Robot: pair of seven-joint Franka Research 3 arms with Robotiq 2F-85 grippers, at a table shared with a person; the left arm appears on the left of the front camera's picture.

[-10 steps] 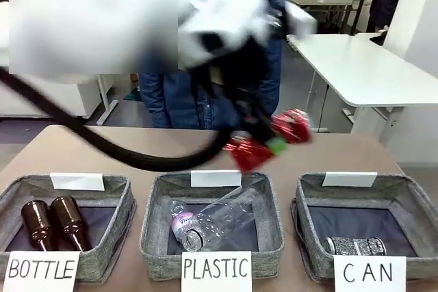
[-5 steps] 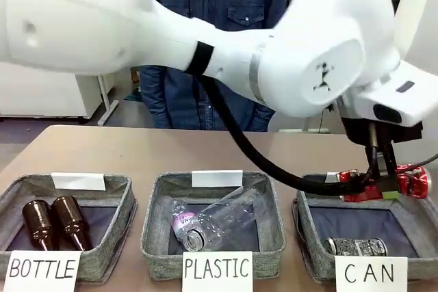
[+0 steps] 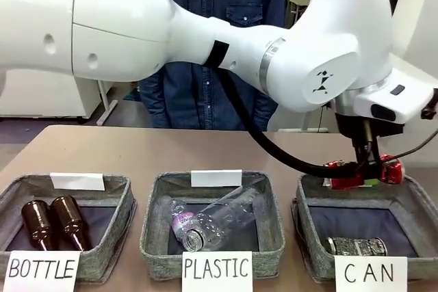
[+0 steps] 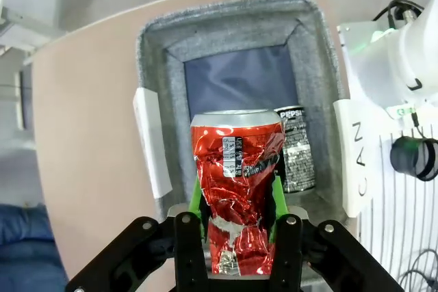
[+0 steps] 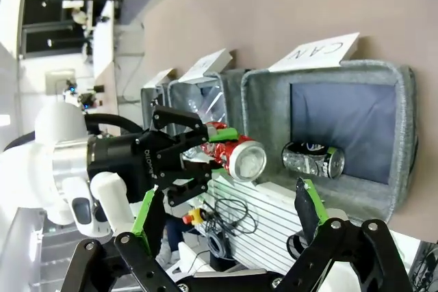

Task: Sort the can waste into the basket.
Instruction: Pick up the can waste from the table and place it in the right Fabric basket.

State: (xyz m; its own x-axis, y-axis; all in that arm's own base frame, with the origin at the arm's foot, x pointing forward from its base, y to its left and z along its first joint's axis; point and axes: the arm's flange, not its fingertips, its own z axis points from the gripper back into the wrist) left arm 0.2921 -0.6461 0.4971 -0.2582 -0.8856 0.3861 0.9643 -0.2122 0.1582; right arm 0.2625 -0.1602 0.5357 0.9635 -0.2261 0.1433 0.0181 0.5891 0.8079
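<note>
Left tool grips crushed red can above basket — wrist view reveals black can inside.

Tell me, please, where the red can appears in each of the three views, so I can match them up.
Front view: the red can is at right, held crosswise in the left gripper above the far rim of the basket marked CAN.
Left wrist view: centre, upright between the green pads, over that basket.
Right wrist view: left of centre, clamped by the other arm's gripper.
Shared landmark: the black can lying in the basket.
</note>
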